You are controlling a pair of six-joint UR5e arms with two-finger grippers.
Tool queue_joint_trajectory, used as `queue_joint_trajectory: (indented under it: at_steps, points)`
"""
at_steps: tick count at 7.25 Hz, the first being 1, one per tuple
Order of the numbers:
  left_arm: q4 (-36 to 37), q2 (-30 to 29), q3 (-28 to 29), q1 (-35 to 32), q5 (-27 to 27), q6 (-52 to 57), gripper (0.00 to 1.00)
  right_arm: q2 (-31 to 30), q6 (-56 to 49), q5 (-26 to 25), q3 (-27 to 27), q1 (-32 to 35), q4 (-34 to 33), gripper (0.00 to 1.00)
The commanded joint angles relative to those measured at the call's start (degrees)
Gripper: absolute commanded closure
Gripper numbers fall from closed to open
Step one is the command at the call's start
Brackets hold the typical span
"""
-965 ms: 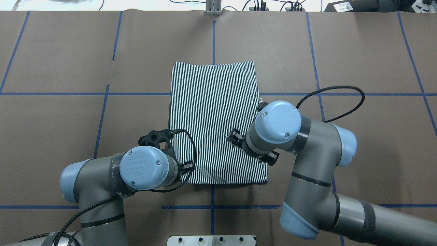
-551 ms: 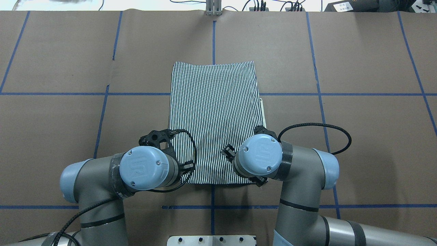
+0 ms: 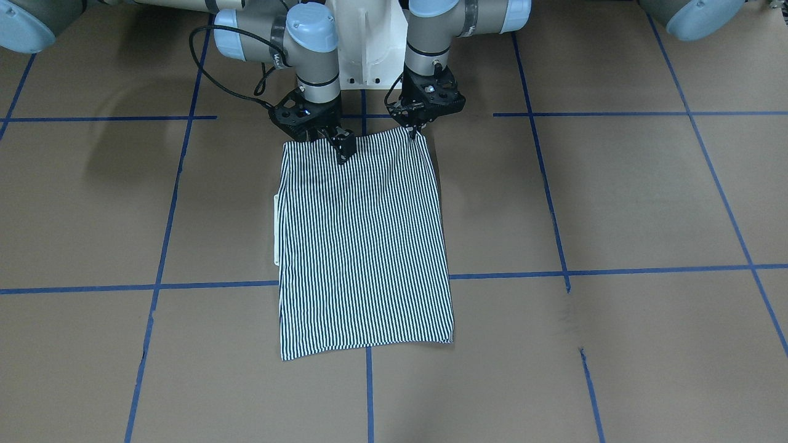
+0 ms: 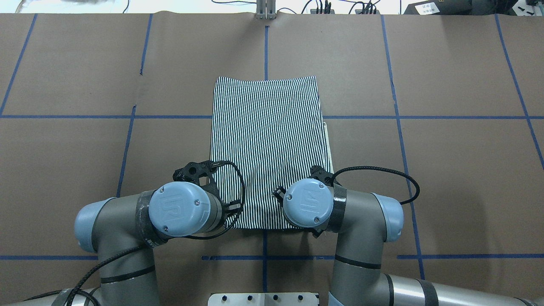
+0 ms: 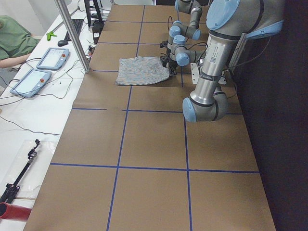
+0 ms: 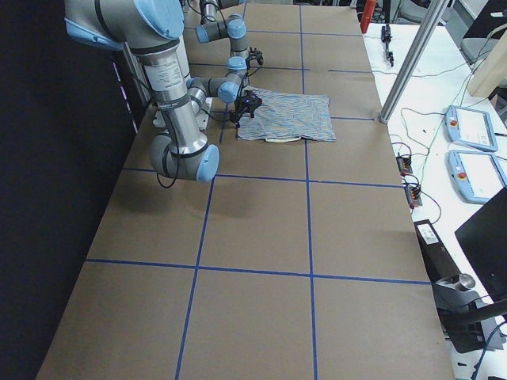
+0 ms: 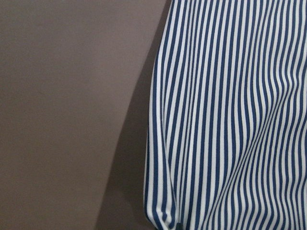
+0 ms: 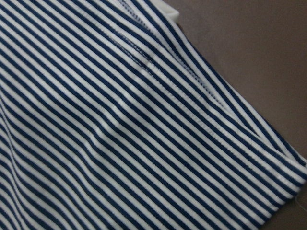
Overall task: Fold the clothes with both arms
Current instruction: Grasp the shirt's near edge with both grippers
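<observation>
The polo shirt (image 4: 265,140) lies folded at the middle of the table (image 4: 446,178): light, limp, stretchy. Your left gripper (image 3: 414,132) pinches its near left corner. Your right gripper (image 3: 342,147) is open. Take both near corners.

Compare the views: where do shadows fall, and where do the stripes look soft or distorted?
Front-facing view: soft shadows on the table left of the shirt. Left wrist view: dark shadow along its edge. Right wrist view: stripes slightly soft. Side views: stripes turn wavy.

We view the table (image 4: 85,63) from overhead behind, steeply from opposite, and from both ends. Wrist cameras sit close over the striped shirt (image 7: 230,115).
</observation>
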Motion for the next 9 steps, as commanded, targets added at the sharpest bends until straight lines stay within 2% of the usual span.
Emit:
queue_joint_trajectory:
  at_steps: [1, 3, 4, 6, 7, 8, 9]
  points:
    - [0.05, 0.09, 0.01, 0.0, 0.0, 0.03, 1.0, -0.96, 0.09, -0.18, -0.11, -1.26, -0.29, 0.0]
    - [0.05, 0.0, -0.08, -0.09, 0.0, -0.06, 1.0, -1.59, 0.09, -0.18, -0.11, -1.62, -0.2, 0.0]
    - [0.05, 0.0, -0.08, -0.09, 0.0, 0.03, 1.0, -1.24, 0.09, -0.18, 0.07, -1.53, -0.38, 0.18]
    - [0.05, 0.0, -0.08, -0.09, 0.0, -0.06, 1.0, -0.79, 0.09, -0.09, 0.5, -1.18, -1.96, 0.69]
    - [0.05, 0.0, -0.08, -0.09, 0.0, -0.06, 1.0, -0.71, 0.0, 0.0, 0.51, -1.01, -2.31, 0.9]
    - [0.05, 0.0, -0.08, -0.09, 0.0, -0.06, 1.0, -0.62, 0.0, 0.0, 0.59, -1.0, -2.31, 1.0]
    - [0.05, 0.0, -0.08, 0.0, 0.0, -0.06, 1.0, -0.53, 0.0, 0.0, 0.68, -1.0, -2.23, 1.0]
